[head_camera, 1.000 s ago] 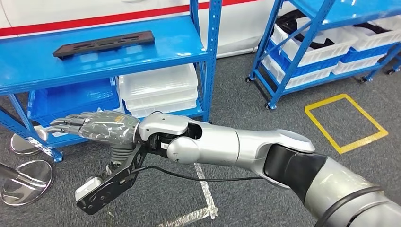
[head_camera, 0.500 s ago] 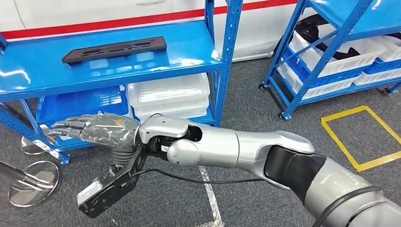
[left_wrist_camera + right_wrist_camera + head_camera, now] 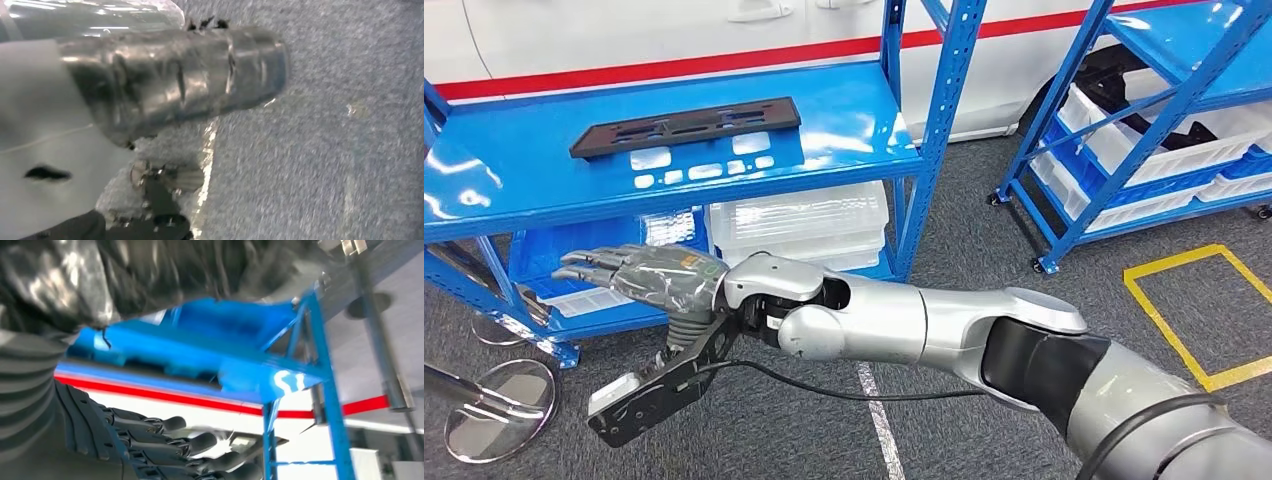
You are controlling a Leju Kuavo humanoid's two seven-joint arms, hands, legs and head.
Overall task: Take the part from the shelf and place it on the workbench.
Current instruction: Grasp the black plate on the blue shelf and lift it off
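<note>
A flat black part (image 3: 686, 126) with cut-outs lies on the top board of the blue shelf (image 3: 844, 120). My right arm reaches across to the left. Its right hand (image 3: 639, 275) is stretched flat, fingers apart and holding nothing, in front of the shelf's lower level and well below the part. In the right wrist view the dark fingers (image 3: 165, 440) point towards an upright post of the blue shelf (image 3: 210, 350). In the left wrist view my left hand (image 3: 170, 80) hangs over grey floor; how its fingers lie is hidden.
Stacked white bins (image 3: 799, 222) sit on the shelf's lower level. A second blue rack (image 3: 1164, 120) with white bins stands at the right. A yellow floor square (image 3: 1199, 310) and round metal bases (image 3: 499, 395) lie on the grey carpet.
The whole picture has shifted: the camera moved and the shelf now looks nearer and further right. My right hand stays flat, now slightly closer to the shelf.
</note>
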